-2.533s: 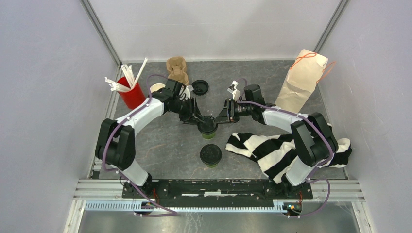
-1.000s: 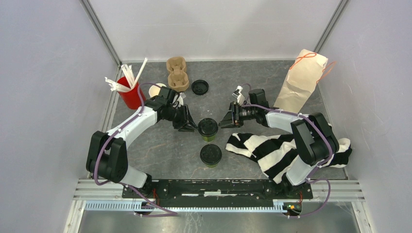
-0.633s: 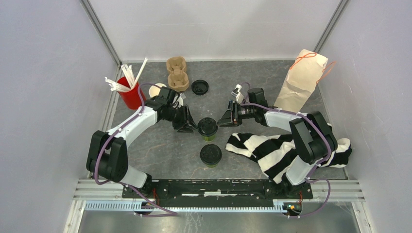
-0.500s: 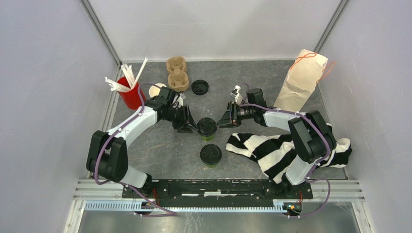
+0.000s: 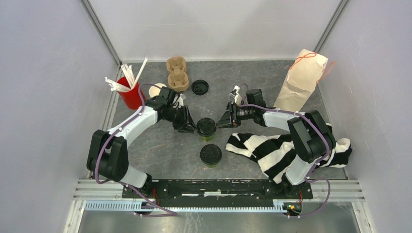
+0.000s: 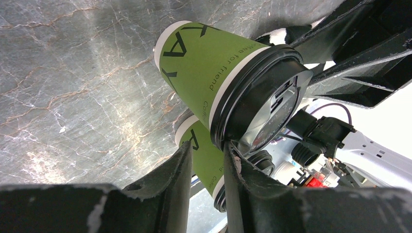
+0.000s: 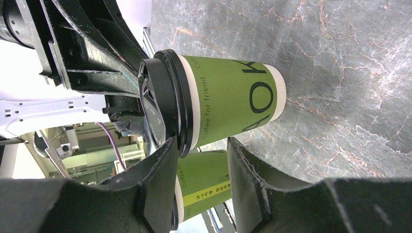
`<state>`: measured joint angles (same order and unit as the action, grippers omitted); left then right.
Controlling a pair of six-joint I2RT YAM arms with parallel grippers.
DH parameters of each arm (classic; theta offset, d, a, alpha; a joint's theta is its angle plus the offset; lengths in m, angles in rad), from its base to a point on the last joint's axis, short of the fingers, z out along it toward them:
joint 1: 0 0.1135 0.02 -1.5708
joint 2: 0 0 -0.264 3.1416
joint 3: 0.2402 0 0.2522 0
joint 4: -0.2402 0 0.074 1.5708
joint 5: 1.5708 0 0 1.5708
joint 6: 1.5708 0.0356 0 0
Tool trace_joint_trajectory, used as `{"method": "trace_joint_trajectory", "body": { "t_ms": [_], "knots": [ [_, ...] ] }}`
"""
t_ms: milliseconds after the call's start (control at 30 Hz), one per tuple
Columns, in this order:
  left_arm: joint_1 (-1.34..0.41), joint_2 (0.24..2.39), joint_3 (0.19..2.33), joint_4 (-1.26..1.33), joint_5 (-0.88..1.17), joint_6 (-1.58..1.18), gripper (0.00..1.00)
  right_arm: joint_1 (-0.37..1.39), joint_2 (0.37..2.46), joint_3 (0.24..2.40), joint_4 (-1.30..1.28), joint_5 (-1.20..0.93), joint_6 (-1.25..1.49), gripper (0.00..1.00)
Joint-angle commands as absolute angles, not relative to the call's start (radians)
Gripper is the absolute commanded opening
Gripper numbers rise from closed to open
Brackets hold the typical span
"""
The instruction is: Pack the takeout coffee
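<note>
Two lidded green cups stand upright mid-table. The far cup [image 5: 207, 127] sits directly between the grippers. The left gripper [image 5: 191, 127] is just beside its lid on the left, possibly touching. The right gripper [image 5: 221, 121] is near on the right, slightly farther off. Both pairs of jaws are partly spread and hold nothing, and each gap looks narrower than the cup. The cup's long axis is vertical. The near cup [image 5: 211, 154] stands apart, toward the bases. The carrier [image 5: 178, 73] lies back left, nearer the left arm.
</note>
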<state>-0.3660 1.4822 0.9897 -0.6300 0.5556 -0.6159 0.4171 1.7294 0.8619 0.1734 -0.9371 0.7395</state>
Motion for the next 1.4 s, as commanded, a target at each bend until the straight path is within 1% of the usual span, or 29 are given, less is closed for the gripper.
{"method": "trace_joint_trajectory", "body": {
  "t_ms": [0,133,267,400,567,667,733,833,933,1000,1167,1300,1367],
  "knots": [
    [-0.364,1.534,0.937,-0.716,0.392,-0.534,0.34,0.422,1.769,0.799,0.133,-0.838,0.64,0.47],
    [-0.365,1.57,0.899,-0.732,0.297,-0.503,0.33,0.42,1.799,0.709,0.116,-0.769,0.58,0.47],
    [-0.364,1.606,0.831,-0.711,0.265,-0.488,0.31,0.419,1.806,0.656,0.112,-0.738,0.544,0.47],
    [-0.365,1.634,0.827,-0.694,0.226,-0.493,0.31,0.42,1.809,0.676,0.095,-0.721,0.526,0.47],
    [-0.365,1.7,0.801,-0.658,0.231,-0.507,0.29,0.418,1.859,0.696,0.061,-0.684,0.483,0.47],
    [-0.365,1.692,0.806,-0.664,0.221,-0.51,0.28,0.418,1.852,0.686,0.032,-0.66,0.458,0.47],
    [-0.365,1.655,0.83,-0.664,0.262,-0.502,0.28,0.419,1.821,0.701,0.019,-0.706,0.462,0.47],
    [-0.365,1.563,0.902,-0.667,0.319,-0.503,0.31,0.423,1.749,0.756,0.007,-0.791,0.495,0.49],
    [-0.365,1.54,1.0,-0.676,0.376,-0.518,0.34,0.423,1.693,0.83,0.002,-0.847,0.525,0.52],
    [-0.365,1.534,1.036,-0.665,0.402,-0.538,0.35,0.424,1.674,0.866,0.003,-0.875,0.561,0.54],
    [-0.364,1.522,1.091,-0.655,0.423,-0.558,0.36,0.423,1.649,0.92,0.03,-0.907,0.609,0.57],
    [-0.364,1.501,1.119,-0.652,0.424,-0.569,0.41,0.422,1.626,0.944,0.02,-0.918,0.614,0.59],
    [-0.365,1.486,1.134,-0.652,0.431,-0.578,0.43,0.423,1.61,0.962,-0.036,-0.911,0.583,0.61]
  ]
}}
